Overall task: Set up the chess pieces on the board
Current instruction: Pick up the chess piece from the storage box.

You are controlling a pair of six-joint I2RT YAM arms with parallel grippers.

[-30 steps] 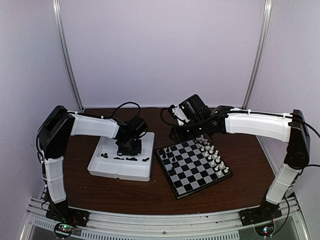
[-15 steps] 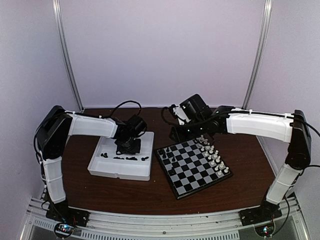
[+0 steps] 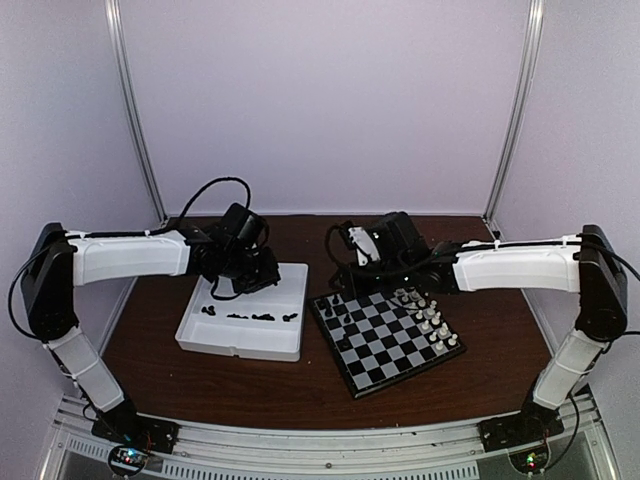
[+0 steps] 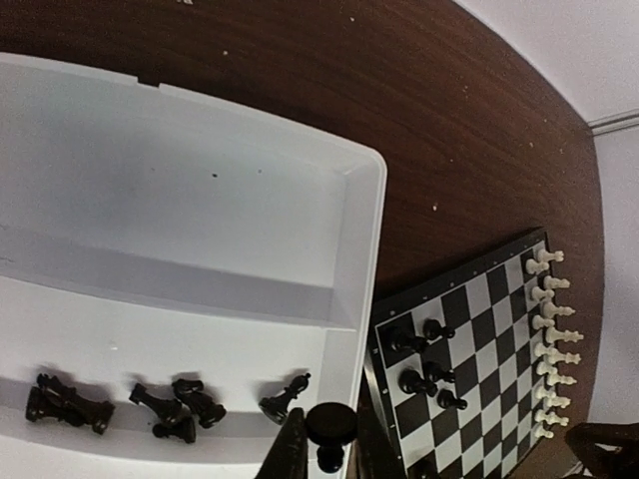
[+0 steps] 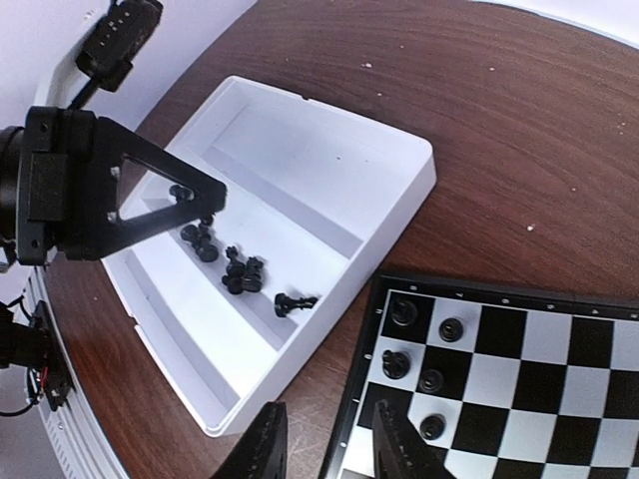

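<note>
My left gripper [image 4: 329, 444] is shut on one small black chess piece [image 4: 331, 427], round base toward the camera, held above the white tray. From the top view that gripper [image 3: 250, 272] hangs over the tray's back part. Several loose black pieces [image 4: 175, 404] lie on their sides in the tray [image 3: 240, 345]. The board [image 3: 385, 335] lies right of the tray, with several black pieces [image 3: 335, 305] upright at its left corner. My right gripper [image 5: 329, 449] is open and empty above the board's [image 5: 519, 379] left rim.
A row of white pieces [image 3: 428, 315] stands along the board's right side. The tray [image 5: 399, 200] has low partition walls and sits a narrow gap from the board. Cables loop behind both wrists. Purple walls close in the brown table [image 3: 320, 385].
My left gripper shut on a black piece down in the tray, then lifted up and back with it. The right wrist shifted a little to the left and lower.
</note>
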